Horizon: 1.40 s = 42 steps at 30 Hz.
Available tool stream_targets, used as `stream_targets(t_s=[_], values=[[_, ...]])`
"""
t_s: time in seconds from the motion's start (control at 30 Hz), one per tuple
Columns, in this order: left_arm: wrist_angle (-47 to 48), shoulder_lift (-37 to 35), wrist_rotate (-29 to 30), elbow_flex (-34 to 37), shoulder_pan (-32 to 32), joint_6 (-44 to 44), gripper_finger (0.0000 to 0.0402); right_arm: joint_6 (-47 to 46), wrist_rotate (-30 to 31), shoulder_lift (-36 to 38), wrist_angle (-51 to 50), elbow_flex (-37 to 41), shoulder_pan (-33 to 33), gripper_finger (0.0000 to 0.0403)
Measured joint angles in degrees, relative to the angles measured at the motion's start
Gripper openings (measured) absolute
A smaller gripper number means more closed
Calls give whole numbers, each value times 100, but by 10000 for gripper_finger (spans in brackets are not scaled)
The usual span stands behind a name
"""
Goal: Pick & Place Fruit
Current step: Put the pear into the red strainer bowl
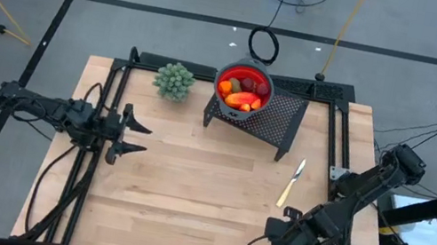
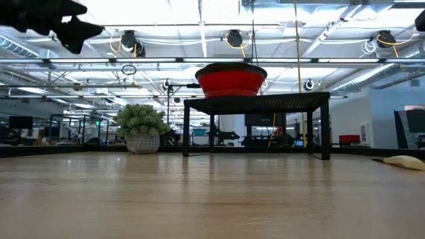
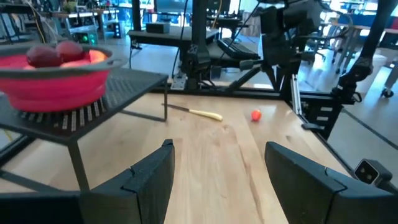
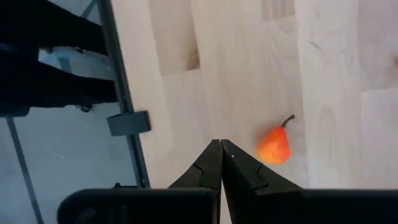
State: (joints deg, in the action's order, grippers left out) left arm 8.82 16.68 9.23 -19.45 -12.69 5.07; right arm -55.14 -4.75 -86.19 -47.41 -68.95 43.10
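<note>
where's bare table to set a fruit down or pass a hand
The widest bare wood lies between the left gripper, the knife and the near edge. A smaller patch sits between the plant and the left gripper. Crowded: the rack with the bowl of fruit, and the right gripper beside a small pear.

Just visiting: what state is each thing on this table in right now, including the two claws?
Left gripper: open, empty, raised over the table's left side.
Right gripper: shut, empty, beside the orange pear.
Orange pear: lying loose on the wood, untouched.
Red bowl: upright on the black mesh stand, holding fruit.
Knife: lying flat on the table.
Green plant ball: upright, apart from the bowl.
</note>
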Motion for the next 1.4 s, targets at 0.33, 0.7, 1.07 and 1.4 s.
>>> stream_targets(t_s=[0.33, 0.7, 1.07, 1.4], values=[[-46, -500, 24, 298, 0, 167, 250, 516, -405, 0, -301, 0, -109, 0], [-35, -515, 140, 300, 0, 237, 250, 177, -455, 2, -362, 209, -114, 21], [-37, -515, 140, 300, 0, 257, 250, -162, -829, 2, -529, 214, -224, 172], [-35, -515, 140, 300, 0, 274, 250, 190, -866, 2, -519, 219, -296, 255]])
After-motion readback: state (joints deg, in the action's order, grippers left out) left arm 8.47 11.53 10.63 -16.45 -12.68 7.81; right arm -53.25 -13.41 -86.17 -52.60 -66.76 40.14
